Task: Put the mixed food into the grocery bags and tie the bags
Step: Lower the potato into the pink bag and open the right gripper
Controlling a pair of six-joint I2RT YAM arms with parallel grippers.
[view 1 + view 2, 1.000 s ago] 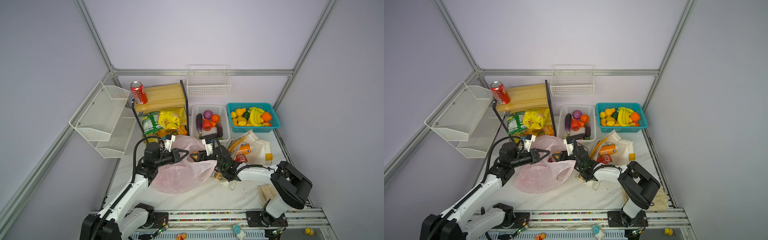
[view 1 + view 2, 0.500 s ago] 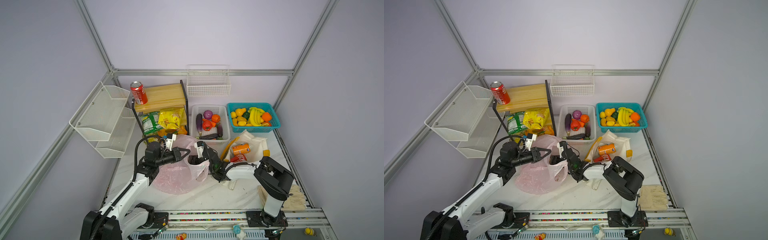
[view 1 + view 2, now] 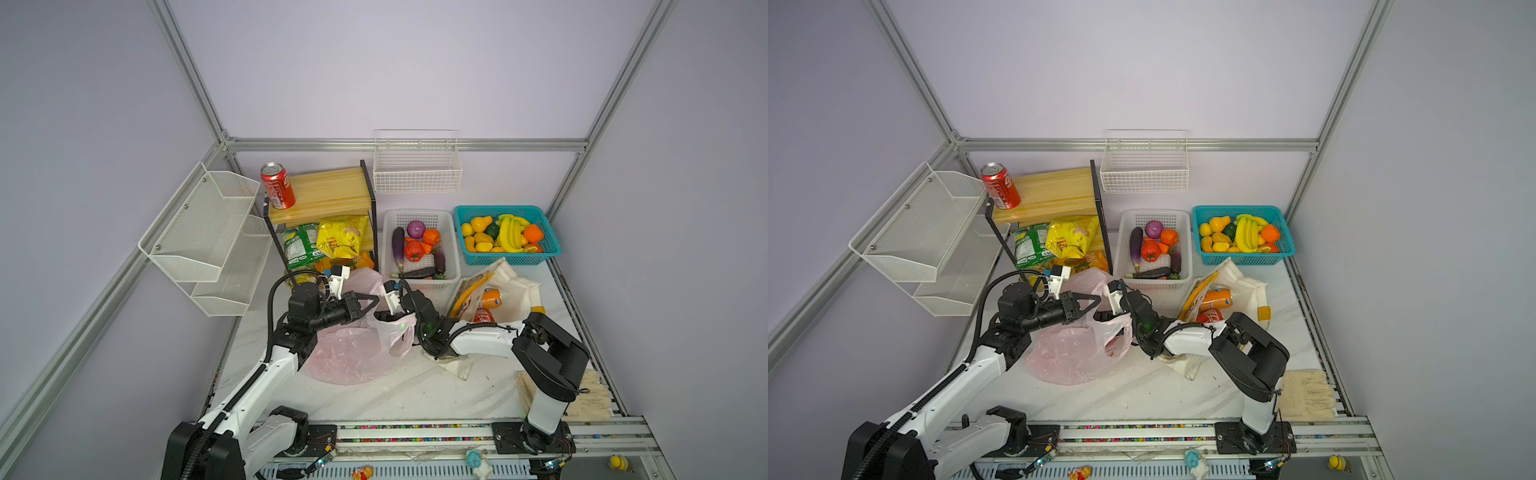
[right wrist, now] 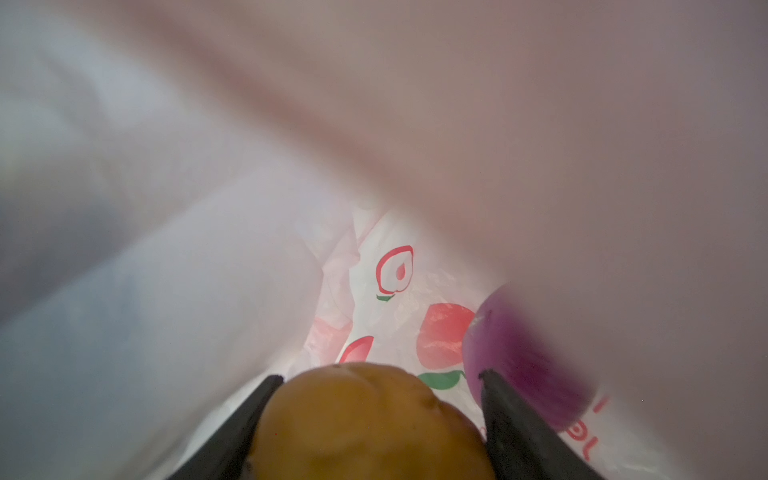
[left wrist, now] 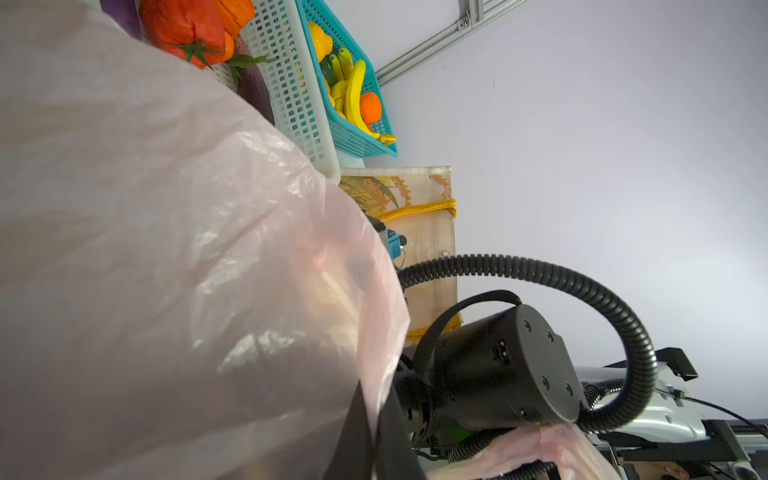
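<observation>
The pink grocery bag (image 3: 353, 353) (image 3: 1071, 353) lies left of the table's middle. My left gripper (image 3: 376, 300) (image 5: 374, 415) is shut on its upper edge and holds the mouth up. My right gripper (image 3: 379, 316) (image 4: 378, 376) reaches inside the bag, its fingers on either side of a brown potato (image 4: 365, 419). A purple onion (image 4: 528, 353) lies in the bag beside it. The white tote (image 3: 511, 286) (image 3: 1246, 286) lies open with an orange soda can (image 3: 490, 298) and a red cola can (image 3: 484, 316) in it. Another red cola can (image 3: 277, 185) stands on the wooden shelf (image 3: 328, 193).
A white basket (image 3: 419, 216) behind the bags holds a tomato (image 3: 414, 250), an onion (image 3: 415, 228) and eggplants. A teal basket (image 3: 507, 259) of yellow fruit stands right of it. Snack packets (image 3: 340, 237) sit under the shelf. A beige cloth (image 3: 590, 399) lies at the front right.
My right gripper has moved a little left and down in the pink bag's mouth, and is opening around the potato. The left gripper has kept its hold on the bag.
</observation>
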